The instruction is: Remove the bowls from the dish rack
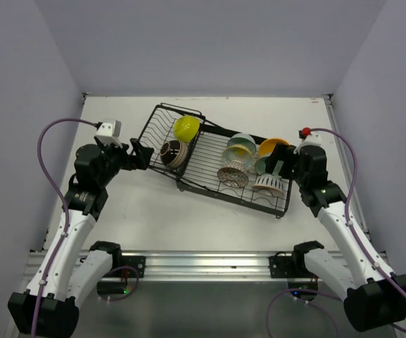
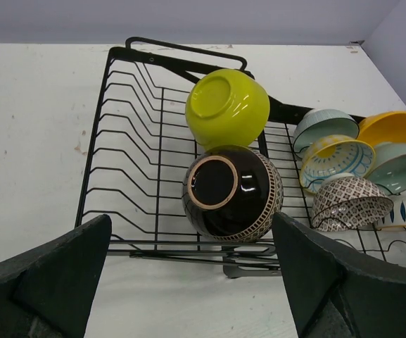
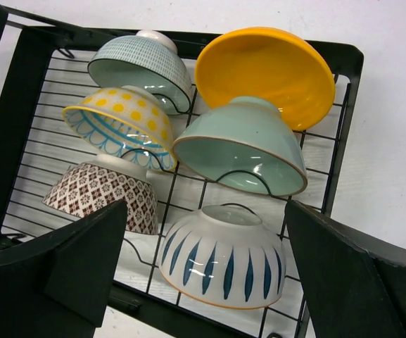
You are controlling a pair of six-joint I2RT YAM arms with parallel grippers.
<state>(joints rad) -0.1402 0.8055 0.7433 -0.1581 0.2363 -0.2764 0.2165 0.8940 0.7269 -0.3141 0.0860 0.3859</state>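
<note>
The left end effector (image 1: 141, 153) is held wide, empty, before the dark brown bowl (image 2: 232, 191); the right end effector (image 1: 281, 166) is spread wide, empty, near the white bowl (image 3: 224, 257).

Shows black dish rack (image 1: 204, 166) slanting across white counter (image 1: 160, 225). Holds yellow-green bowl (image 1: 186, 128) and dark brown bowl (image 1: 173, 152) at its 10 o'clock end, remaining bowls (image 1: 232, 176) bunched toward 4 o'clock. Places left fingers (image 1: 139, 153) at rack's 9 o'clock edge, right fingers (image 1: 281, 164) at 3 o'clock.
</note>
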